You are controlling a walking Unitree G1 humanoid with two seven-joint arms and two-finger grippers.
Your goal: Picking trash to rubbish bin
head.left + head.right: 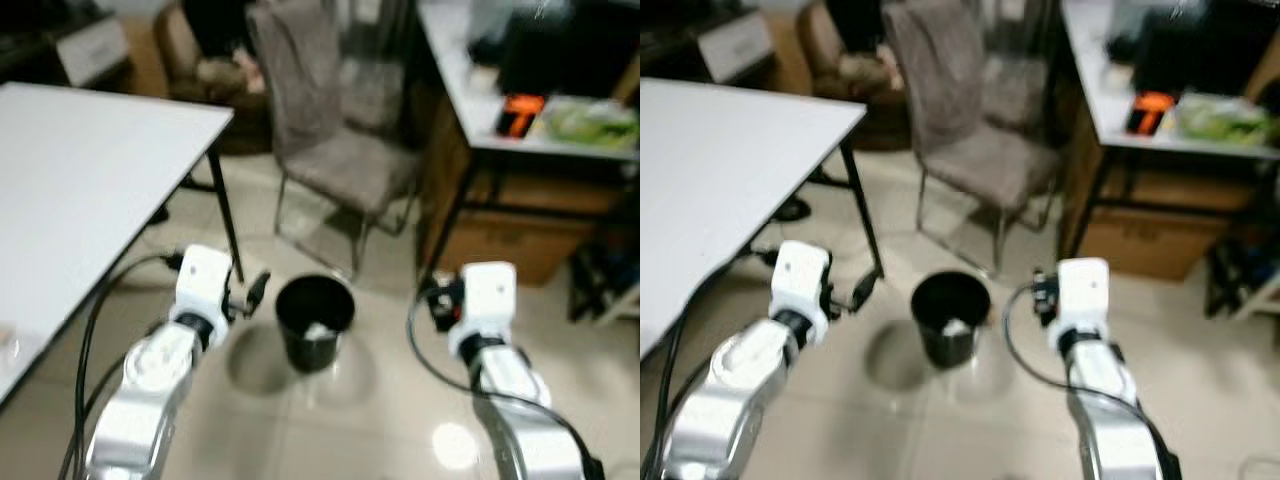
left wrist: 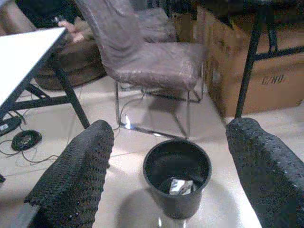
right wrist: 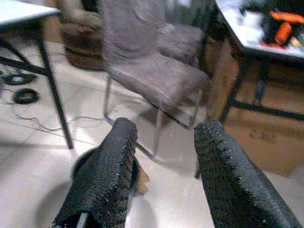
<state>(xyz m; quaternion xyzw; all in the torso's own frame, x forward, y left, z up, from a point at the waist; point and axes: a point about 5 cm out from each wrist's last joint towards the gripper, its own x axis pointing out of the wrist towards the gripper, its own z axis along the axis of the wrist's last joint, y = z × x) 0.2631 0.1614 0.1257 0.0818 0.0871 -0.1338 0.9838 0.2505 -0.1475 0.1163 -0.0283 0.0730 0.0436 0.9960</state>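
Tiled floor [image 1: 330,420], glossy. Left gripper [image 2: 171,166] wide open, empty; right gripper [image 3: 164,161] open, empty. Black rubbish bin [image 1: 314,322] stands between them with pale trash [image 2: 180,186] inside. Behind: grey chair [image 1: 340,140], cardboard box [image 2: 266,71], printing reads "C/NO".

The trash [image 2: 180,186] inside the bin [image 2: 176,183] is too blurred to be identified; the bin's rim is partly hidden by a right finger [image 3: 102,183].

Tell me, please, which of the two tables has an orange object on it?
The table at the right, above the cardboard box, holds the orange object; the white table at the left doesn't.
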